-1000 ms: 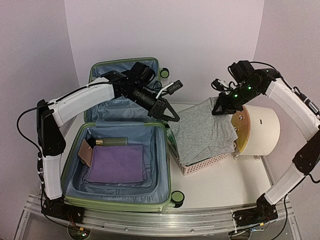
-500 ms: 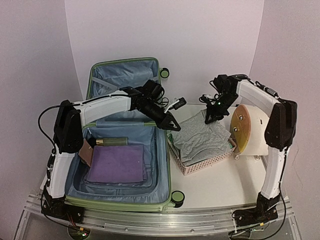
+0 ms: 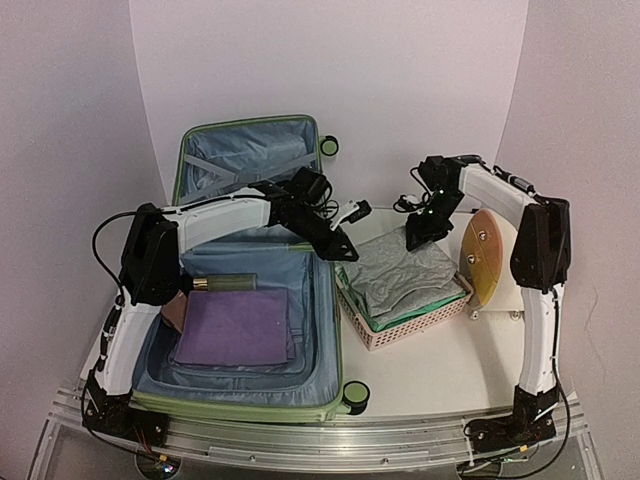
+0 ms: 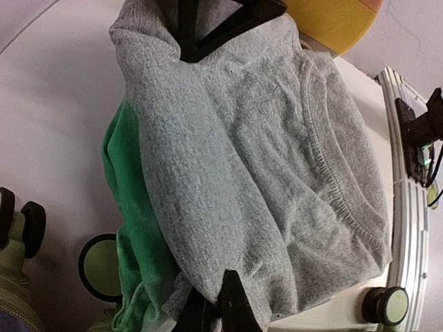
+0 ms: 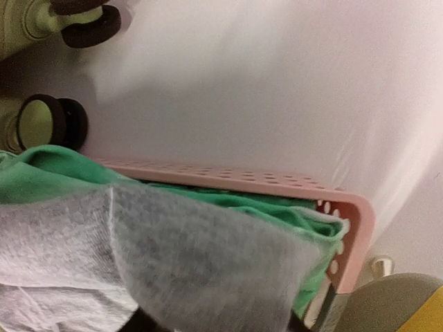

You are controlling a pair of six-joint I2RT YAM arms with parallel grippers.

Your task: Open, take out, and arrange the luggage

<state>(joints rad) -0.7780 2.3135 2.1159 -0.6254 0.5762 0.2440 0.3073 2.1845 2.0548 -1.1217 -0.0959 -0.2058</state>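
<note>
Luggage (image 3: 250, 265) lying open on the table's left side, lid propped up behind.
Top view: left gripper (image 3: 343, 248) sitting barely open on the grey shirt (image 3: 400, 275) at the pink basket (image 3: 400, 330); right gripper (image 3: 418, 238) standing partly open at the shirt's far edge. Left wrist: own fingers slightly apart over the shirt. Right wrist: cloth lying between parted jaws. Shell is looking stiff, bulky and free-rolling, so gripping the rim is looking safest.
</note>
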